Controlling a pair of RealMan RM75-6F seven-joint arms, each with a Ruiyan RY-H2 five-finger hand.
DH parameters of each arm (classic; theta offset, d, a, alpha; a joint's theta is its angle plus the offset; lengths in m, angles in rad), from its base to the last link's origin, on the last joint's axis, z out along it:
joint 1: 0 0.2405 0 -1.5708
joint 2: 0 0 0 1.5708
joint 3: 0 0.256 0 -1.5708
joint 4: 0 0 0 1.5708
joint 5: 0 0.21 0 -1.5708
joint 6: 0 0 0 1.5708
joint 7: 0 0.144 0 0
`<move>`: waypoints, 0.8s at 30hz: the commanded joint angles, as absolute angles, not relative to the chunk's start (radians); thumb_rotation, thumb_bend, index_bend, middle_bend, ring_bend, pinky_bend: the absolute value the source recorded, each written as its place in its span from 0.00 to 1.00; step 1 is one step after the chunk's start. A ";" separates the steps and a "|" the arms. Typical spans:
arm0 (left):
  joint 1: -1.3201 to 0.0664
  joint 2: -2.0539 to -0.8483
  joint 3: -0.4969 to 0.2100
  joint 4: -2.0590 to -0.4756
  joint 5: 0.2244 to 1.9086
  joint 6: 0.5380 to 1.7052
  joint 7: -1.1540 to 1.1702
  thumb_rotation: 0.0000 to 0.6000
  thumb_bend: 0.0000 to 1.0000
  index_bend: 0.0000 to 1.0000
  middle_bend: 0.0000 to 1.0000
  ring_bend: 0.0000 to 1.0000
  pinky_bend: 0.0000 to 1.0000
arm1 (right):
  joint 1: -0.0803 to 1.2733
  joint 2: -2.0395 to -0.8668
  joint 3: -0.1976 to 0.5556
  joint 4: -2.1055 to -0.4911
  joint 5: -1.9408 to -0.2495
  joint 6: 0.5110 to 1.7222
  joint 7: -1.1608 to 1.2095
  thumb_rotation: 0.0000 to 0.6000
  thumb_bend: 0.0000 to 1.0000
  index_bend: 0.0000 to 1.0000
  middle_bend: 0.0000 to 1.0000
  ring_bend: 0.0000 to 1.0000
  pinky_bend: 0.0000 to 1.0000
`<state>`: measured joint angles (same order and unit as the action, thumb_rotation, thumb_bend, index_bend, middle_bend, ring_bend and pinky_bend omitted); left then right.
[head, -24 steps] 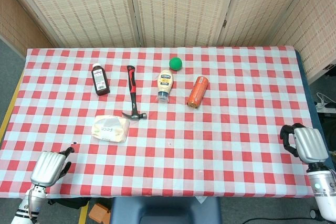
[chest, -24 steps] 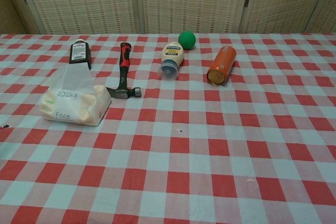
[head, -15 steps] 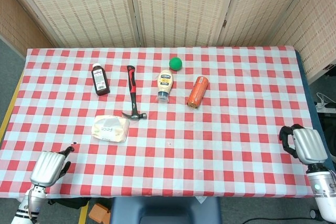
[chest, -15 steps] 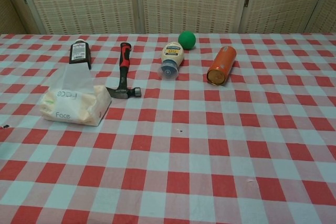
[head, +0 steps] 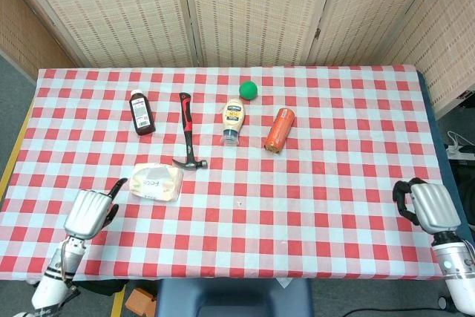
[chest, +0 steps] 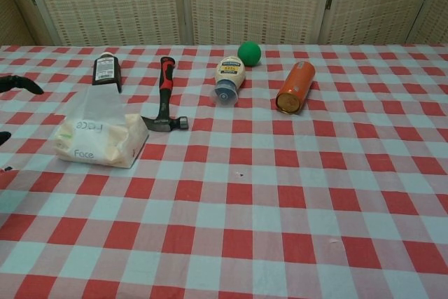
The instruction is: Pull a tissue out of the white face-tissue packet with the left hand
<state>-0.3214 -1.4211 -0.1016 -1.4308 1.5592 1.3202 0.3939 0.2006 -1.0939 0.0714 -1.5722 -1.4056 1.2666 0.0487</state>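
Observation:
The white face-tissue packet (head: 156, 182) lies on the checked table, left of centre, with a tissue (chest: 98, 107) standing up from its top in the chest view, where the packet (chest: 100, 143) sits at the left. My left hand (head: 90, 212) hovers just left of and nearer than the packet, holding nothing, one finger pointing out toward it. Only its dark fingertips (chest: 19, 83) show at the chest view's left edge. My right hand (head: 424, 206) rests at the table's near right edge, fingers curled in, holding nothing.
A hammer (head: 187, 130) lies just behind the packet, its head close to the packet's far right corner. Further back are a dark bottle (head: 142, 112), a mayonnaise bottle (head: 234, 119), a green ball (head: 249, 90) and an orange can (head: 280, 129).
My left hand has risen and moved forward and right, from the table's near left corner to beside the packet, with a finger now stretched out. The right hand barely shifted.

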 commanded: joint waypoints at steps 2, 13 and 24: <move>-0.402 -1.509 -0.165 -1.344 1.500 1.249 0.395 1.00 0.43 0.08 0.90 0.97 1.00 | 0.204 -1.089 0.070 -1.576 -1.399 1.256 0.048 1.00 0.44 0.62 0.62 0.44 0.69; -0.494 -1.607 -0.193 -1.231 1.421 1.156 0.389 1.00 0.43 0.39 0.91 0.97 1.00 | 0.205 -1.088 0.067 -1.577 -1.402 1.254 0.044 1.00 0.44 0.62 0.62 0.44 0.69; -0.487 -1.610 -0.192 -1.244 1.447 1.271 0.387 1.00 0.53 0.68 0.93 0.97 1.00 | 0.209 -1.089 0.062 -1.579 -1.398 1.241 0.026 1.00 0.44 0.62 0.62 0.44 0.69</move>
<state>-0.4899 -1.6180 -0.1927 -1.2302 1.4390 1.2584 0.3855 0.2087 -1.0888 0.0620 -1.5788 -1.3981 1.2416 0.0261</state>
